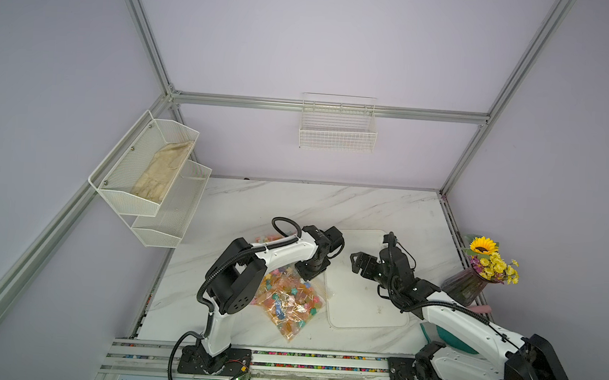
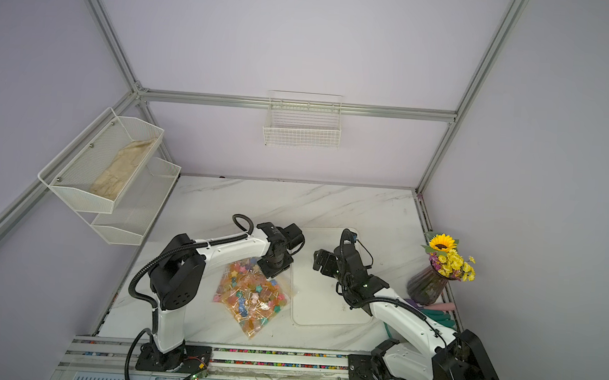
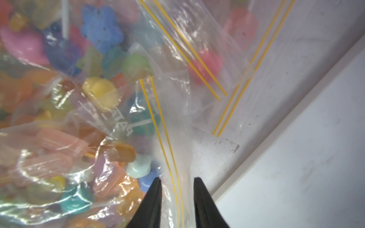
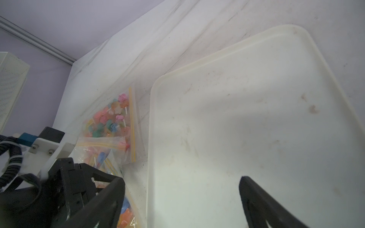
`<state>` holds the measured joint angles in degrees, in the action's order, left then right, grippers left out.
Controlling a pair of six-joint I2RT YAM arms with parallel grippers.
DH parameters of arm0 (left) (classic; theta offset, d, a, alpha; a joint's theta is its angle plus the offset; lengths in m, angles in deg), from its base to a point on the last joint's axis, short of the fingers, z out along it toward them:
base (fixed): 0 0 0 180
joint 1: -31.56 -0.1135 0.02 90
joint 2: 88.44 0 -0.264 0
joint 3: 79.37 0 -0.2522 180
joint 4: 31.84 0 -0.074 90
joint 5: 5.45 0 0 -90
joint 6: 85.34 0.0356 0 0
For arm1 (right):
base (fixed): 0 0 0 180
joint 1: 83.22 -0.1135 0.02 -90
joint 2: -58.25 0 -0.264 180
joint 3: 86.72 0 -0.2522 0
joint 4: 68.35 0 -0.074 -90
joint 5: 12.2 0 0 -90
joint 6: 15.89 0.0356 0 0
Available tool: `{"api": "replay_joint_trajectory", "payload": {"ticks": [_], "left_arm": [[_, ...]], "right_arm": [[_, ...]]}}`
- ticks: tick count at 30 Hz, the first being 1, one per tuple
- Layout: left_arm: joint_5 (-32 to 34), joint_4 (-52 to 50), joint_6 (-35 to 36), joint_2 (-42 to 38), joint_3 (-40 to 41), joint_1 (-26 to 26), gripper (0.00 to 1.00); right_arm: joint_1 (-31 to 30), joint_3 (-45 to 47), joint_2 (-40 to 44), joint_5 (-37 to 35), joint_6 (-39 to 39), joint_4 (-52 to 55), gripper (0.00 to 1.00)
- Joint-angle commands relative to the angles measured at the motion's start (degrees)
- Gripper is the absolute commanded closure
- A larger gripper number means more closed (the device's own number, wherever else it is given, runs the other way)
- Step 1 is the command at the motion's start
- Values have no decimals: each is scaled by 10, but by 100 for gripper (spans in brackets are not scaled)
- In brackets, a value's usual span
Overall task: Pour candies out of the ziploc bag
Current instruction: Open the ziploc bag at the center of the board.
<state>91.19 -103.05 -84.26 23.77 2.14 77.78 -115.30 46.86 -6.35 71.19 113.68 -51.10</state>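
A clear ziploc bag (image 1: 289, 303) (image 2: 251, 299) full of small coloured candies (image 1: 281, 295) (image 3: 98, 92) on sticks lies on the marble table, left of a white tray (image 1: 367, 312) (image 2: 324, 309). My left gripper (image 3: 177, 178) points down at the bag's far corner by the tray's edge. Its two black fingers stand apart on either side of the bag's yellow-striped zip rim (image 3: 167, 138). My right gripper (image 1: 356, 262) (image 4: 182, 178) hovers wide open over the tray (image 4: 256, 98), holding nothing.
Another bag of candies (image 1: 266, 237) (image 4: 110, 118) lies behind the left arm. A vase of yellow flowers (image 1: 473, 279) stands at the table's right edge. A mesh shelf (image 1: 149, 180) hangs on the left wall and a wire basket (image 1: 337, 134) on the back wall.
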Motion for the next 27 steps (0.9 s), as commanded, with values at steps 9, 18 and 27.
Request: {"api": "replay_joint_trajectory", "payload": {"ticks": [9,18,27], "left_arm": [[0,-1,-4,3,6,1,77],[-1,-1,-4,5,8,2,80],[-2,-1,-5,3,10,2,86]], "right_arm": [[2,9,16,-9,-4,2,7],[2,7,15,-9,-5,1,6],[1,7,12,-11,-7,-1,6]]}}
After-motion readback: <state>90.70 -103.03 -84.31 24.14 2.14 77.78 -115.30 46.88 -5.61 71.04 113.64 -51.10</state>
